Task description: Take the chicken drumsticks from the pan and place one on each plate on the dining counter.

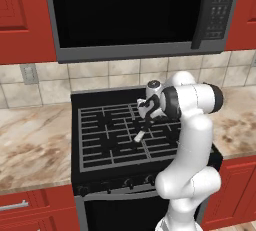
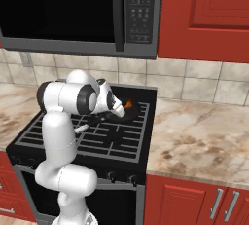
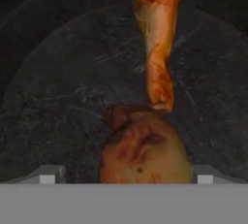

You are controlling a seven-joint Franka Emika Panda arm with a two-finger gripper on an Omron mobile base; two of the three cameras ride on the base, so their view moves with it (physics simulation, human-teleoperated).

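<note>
The microwave [image 1: 135,12] spans the wall above, dark-doored, between red cabinets [image 2: 206,17]. Below it runs the marbled bench [image 2: 204,143], with the black stove [image 1: 107,140] set into it and a tiled backsplash [image 1: 90,77] behind.

The white arm [image 1: 192,140] rises in front of the stove and bends down over its grates, with the hand low over the burner on the stove's right half.

There, in the right base view, the pan [image 2: 127,114] sits on the grate, a round dark dish mostly hidden by the wrist; its black handle with the pale tip [image 1: 139,136] reaches toward the stove's front.

In the hand view the pan's dark scratched floor lies close beneath the camera. Two chicken drumsticks rest on it. The farther drumstick [image 3: 157,39] has its long axis running up and down that view, thick end at the top edge and thin bone end pointing down toward the fingers. The nearer drumstick [image 3: 143,152] shows as a broad brown lump at the bottom centre, and which way its long axis runs cannot be told. The far one's thin end meets or overlaps its top.

The gripper [image 3: 126,177] has its fingers [image 3: 48,174] spread wide, one either side of the nearer drumstick, with a clear gap only on the left side in the hand view.
</note>
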